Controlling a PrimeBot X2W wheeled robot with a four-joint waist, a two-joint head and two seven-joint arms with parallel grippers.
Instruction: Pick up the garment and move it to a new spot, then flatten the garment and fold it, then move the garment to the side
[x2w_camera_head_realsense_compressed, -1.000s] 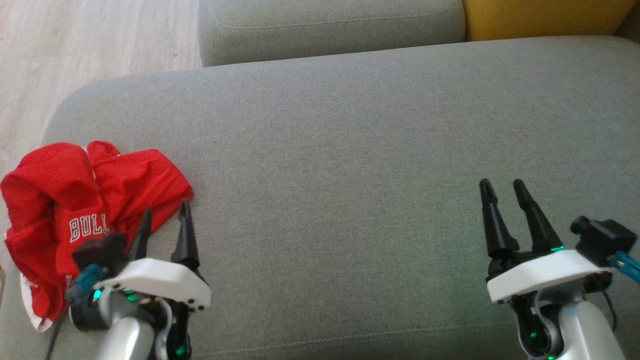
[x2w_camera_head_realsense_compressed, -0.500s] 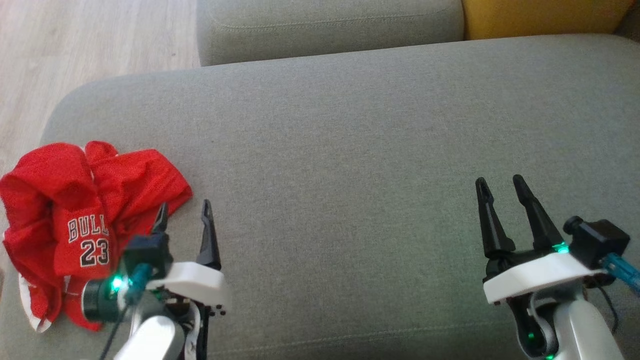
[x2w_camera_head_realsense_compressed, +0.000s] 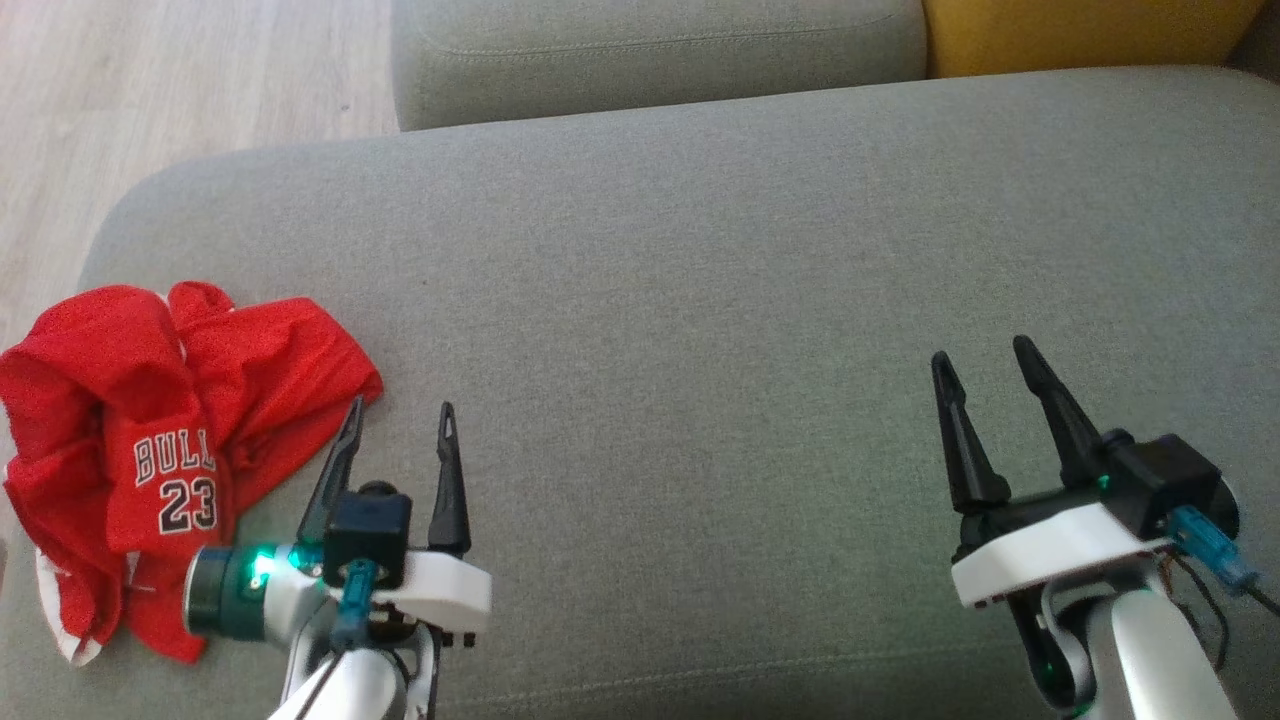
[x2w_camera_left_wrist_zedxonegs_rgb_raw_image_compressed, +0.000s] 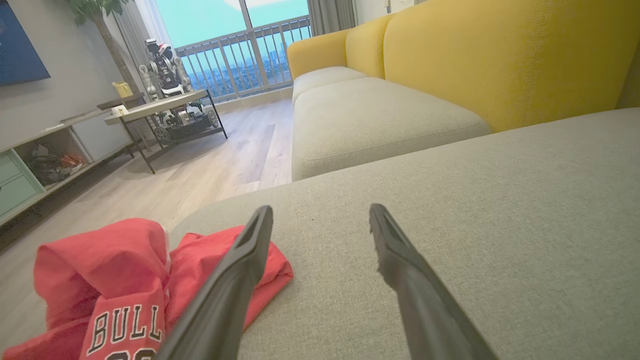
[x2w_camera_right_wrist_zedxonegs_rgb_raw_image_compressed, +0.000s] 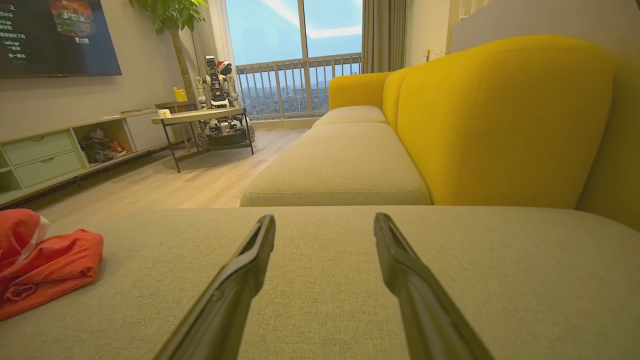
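Left fingers (x2w_camera_head_realsense_compressed: 449, 480) and right fingers (x2w_camera_head_realsense_compressed: 958, 440) both stand wide with nothing between them; the red jersey (x2w_camera_head_realsense_compressed: 150, 400) lies crumpled at the left end of the grey sofa cushion (x2w_camera_head_realsense_compressed: 700, 300), just beside the left pair, well apart from the right. From the head I read BULL and 23 on it, while the left wrist view shows one finger crossing its corner, and I cannot tell whether they touch.

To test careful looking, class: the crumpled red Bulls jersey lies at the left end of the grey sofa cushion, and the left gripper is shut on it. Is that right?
Not quite. The red Bulls jersey does lie crumpled at the left end of the grey sofa cushion, but the left gripper is open, not shut on it. The left wrist view shows bare cushion between its fingers.
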